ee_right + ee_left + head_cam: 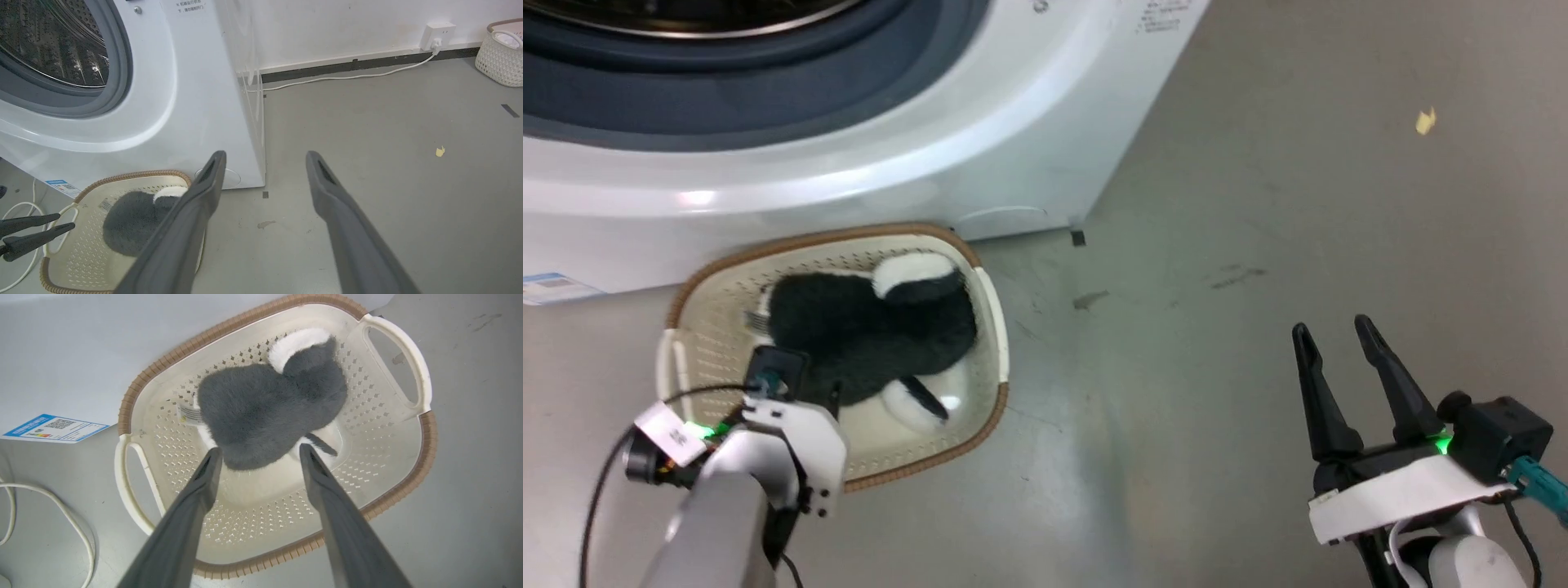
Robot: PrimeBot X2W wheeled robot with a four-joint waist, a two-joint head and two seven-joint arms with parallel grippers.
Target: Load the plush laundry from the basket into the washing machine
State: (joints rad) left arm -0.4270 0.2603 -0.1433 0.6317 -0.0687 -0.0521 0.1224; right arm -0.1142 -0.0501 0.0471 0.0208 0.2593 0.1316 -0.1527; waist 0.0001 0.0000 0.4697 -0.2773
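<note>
Spread left gripper [260,450] above plush laundry [265,404]

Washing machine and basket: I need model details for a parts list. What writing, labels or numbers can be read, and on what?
Blue-edged sticker low on the large white front-loading washing machine: QR code visible, print too small to read.
Small dark printed lines high on its front: too blurred.
Label inside the cream perforated plastic basket, beside the black-and-white plush laundry: unreadable.
No text can be quoted.
</note>
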